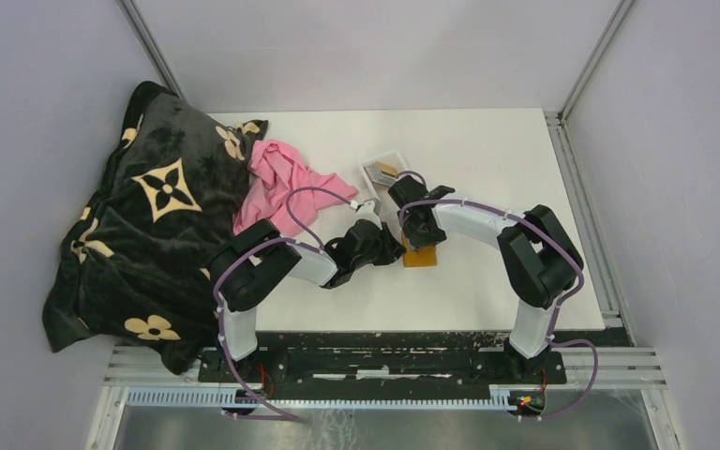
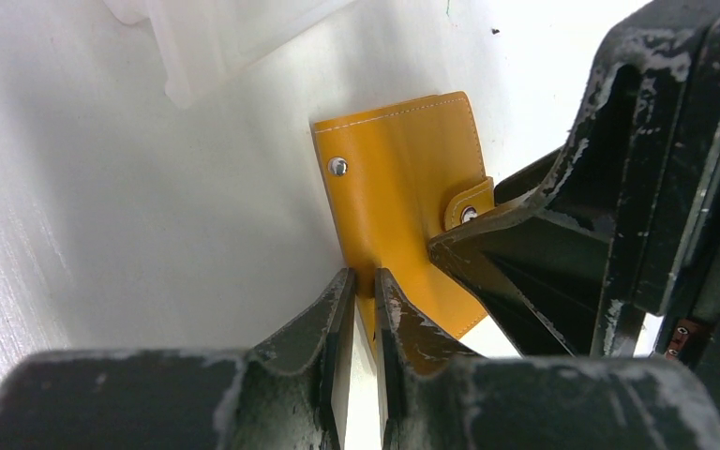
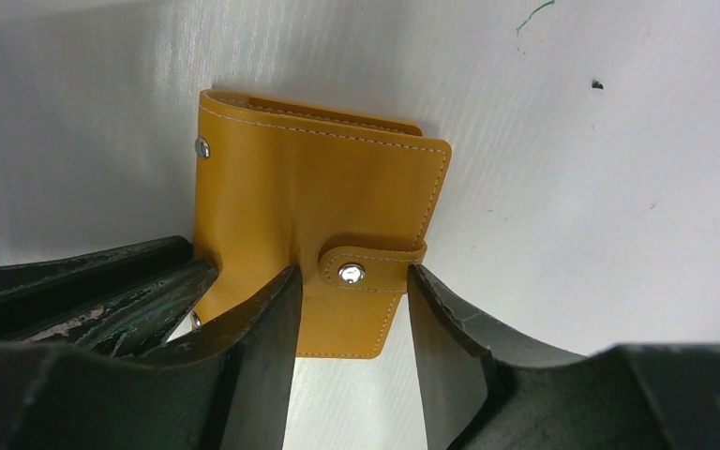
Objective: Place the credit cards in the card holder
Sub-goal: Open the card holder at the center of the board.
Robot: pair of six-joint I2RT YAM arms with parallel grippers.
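I see the wallet [image 1: 422,256] lying shut near the middle of the desk [image 1: 487,150], its snap strap fastened. My right gripper [image 3: 352,281] has its jaws wide, one on either side of the strap. My left gripper [image 2: 364,283] meets the wallet's edge from 9 o'clock, jaws narrow; I cannot tell whether they pinch it. The cards [image 1: 384,172] sit in a clear tray [image 1: 392,157] at 11 o'clock of the wallet.

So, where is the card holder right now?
In the top view the card holder lies near the middle of the white table, just nearer than the clear tray, with the left gripper and the right gripper at its edges.
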